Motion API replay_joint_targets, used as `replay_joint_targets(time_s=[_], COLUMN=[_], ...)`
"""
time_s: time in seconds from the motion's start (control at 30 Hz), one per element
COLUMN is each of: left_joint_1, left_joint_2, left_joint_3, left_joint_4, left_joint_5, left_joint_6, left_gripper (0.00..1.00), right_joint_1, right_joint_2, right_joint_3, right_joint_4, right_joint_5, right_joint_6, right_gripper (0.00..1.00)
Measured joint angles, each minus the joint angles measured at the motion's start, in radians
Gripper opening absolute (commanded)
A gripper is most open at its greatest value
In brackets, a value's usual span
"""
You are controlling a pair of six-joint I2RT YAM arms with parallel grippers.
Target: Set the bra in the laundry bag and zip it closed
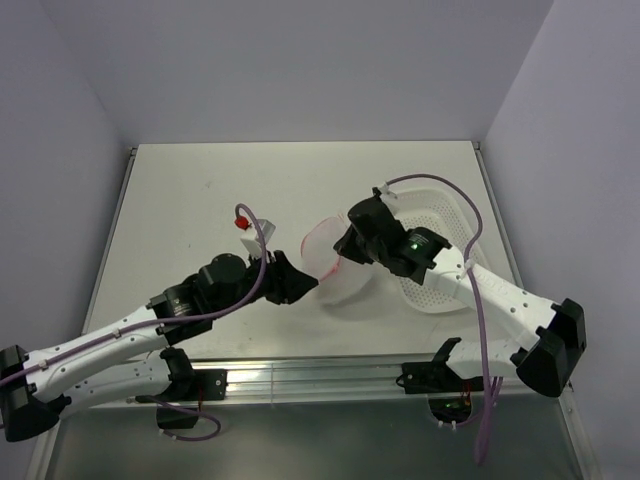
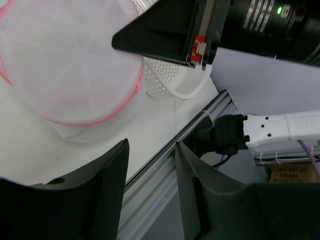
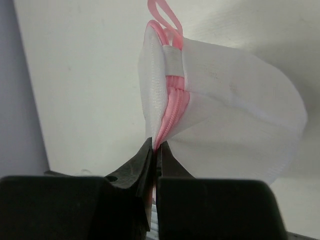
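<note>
The laundry bag (image 1: 338, 262) is a round white mesh pouch with pink trim, held up off the table between the two arms. My right gripper (image 3: 157, 148) is shut on the bag's pink zipper seam (image 3: 172, 107), and a pink loop (image 3: 165, 17) sticks out at the bag's far end. My left gripper (image 2: 150, 150) stands open just left of the bag (image 2: 65, 60) and below it, with nothing between its fingers. The bra is hidden; I cannot see it through the mesh.
A white perforated basket (image 1: 440, 215) sits on the table behind the right arm, close to the bag. The table's metal front rail (image 2: 165, 160) runs under the left gripper. A purple cable with a red tip (image 1: 241, 218) loops above the left arm.
</note>
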Motion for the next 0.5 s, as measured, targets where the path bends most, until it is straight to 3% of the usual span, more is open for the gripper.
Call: replay_joint_targets(time_s=[0.3,0.5], left_joint_1=[-0.055,-0.063], left_joint_2=[0.109,0.198], left_joint_3=[-0.077,-0.079], left_joint_4=[0.196,0.308], left_joint_5=[0.017,0.048], left_joint_6=[-0.003,-0.004], left_gripper=[0.48,0.49], right_joint_1=[0.037,0.041], right_joint_2=[0.172,0.203], right_joint_3=[0.224,0.272], right_joint_4=[-0.242,-0.333], right_joint_5=[0.101,0.116], right_joint_6=[0.006,0.015], right_gripper=[0.00,0.00])
